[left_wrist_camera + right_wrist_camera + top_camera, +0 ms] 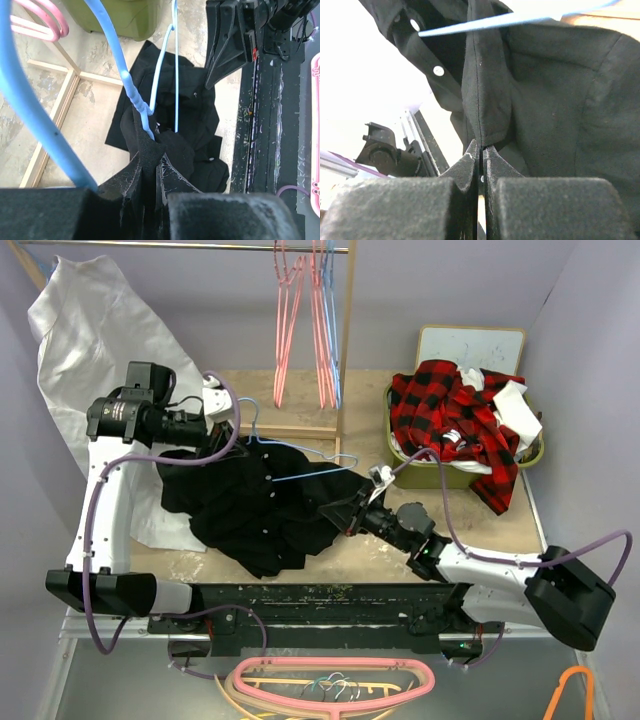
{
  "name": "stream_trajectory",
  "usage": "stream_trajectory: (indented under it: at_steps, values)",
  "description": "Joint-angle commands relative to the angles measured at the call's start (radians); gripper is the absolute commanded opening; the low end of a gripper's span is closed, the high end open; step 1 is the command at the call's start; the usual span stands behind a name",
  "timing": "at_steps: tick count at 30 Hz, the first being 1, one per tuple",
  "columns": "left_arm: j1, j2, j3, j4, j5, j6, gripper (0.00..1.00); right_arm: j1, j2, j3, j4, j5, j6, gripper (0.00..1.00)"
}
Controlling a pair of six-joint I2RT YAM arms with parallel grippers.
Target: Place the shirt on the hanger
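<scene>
— Both grippers closed?

— Yes. Pinched tight on a fold of the shirt at the left gripper, with the hanger wire running into the same pinch.

— Posed how?

— Left forearm reared upright from its base, wrist bent over rightward above the table. On the right: stretched low and leftward, right gripper nipped together on a seam of the shirt.

— Shirt where?

— Heaped mid-table between the two, drawn up toward the left pinch; hanger slanting across its far side.
</scene>
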Motion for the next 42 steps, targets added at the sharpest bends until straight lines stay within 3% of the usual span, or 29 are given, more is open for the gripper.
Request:
stream_trajectory:
  at_steps: [1,4,9,14,17,23,29,33,36,39,40,41,42]
  values:
    - [0.005,-0.03,0.002,-0.034,-0.023,0.084,0.0,-0.01,-0.085,0.017,-0.031,0.142,0.003,0.0]
    - [0.005,-0.074,-0.009,-0.081,-0.063,0.196,0.0,-0.071,-0.147,-0.006,-0.101,0.2,-0.008,0.0]
    - [0.004,-0.061,0.061,-0.199,-0.085,0.299,0.0,-0.227,-0.183,0.002,-0.14,0.126,-0.004,0.0]
    - [0.003,-0.046,0.134,-0.2,-0.103,0.272,0.0,-0.302,-0.159,0.035,-0.153,0.062,-0.037,0.0]
    - [0.003,-0.037,0.12,-0.187,-0.182,0.272,0.0,-0.33,-0.188,0.077,-0.195,0.022,-0.051,0.0]
    - [0.0,-0.055,0.015,-0.021,-0.35,0.198,0.0,-0.331,-0.227,0.209,-0.437,-0.102,-0.065,0.0]
    - [-0.002,-0.051,-0.006,0.093,-0.341,0.081,0.0,-0.314,-0.243,0.309,-0.695,-0.216,-0.035,0.0]
    - [-0.032,-0.053,-0.021,0.148,-0.269,-0.017,0.0,-0.137,-0.164,0.424,-0.625,-0.186,-0.021,0.0]
    - [-0.058,-0.082,-0.054,0.21,-0.211,-0.099,0.0,0.023,0.026,0.572,-0.429,-0.184,-0.012,0.0]
    - [-0.058,-0.111,-0.076,0.249,-0.154,-0.146,0.0,0.06,0.195,0.69,-0.215,-0.294,0.041,0.0]
    - [-0.057,-0.12,-0.08,0.251,-0.144,-0.15,0.0,0.059,0.214,0.711,-0.216,-0.335,0.041,0.07]
    - [-0.053,-0.13,-0.084,0.249,-0.134,-0.148,0.0,0.056,0.201,0.68,-0.222,-0.344,0.009,0.27]
    - [-0.051,-0.143,-0.091,0.24,-0.125,-0.139,0.0,0.056,0.164,0.622,-0.232,-0.327,-0.046,0.54]
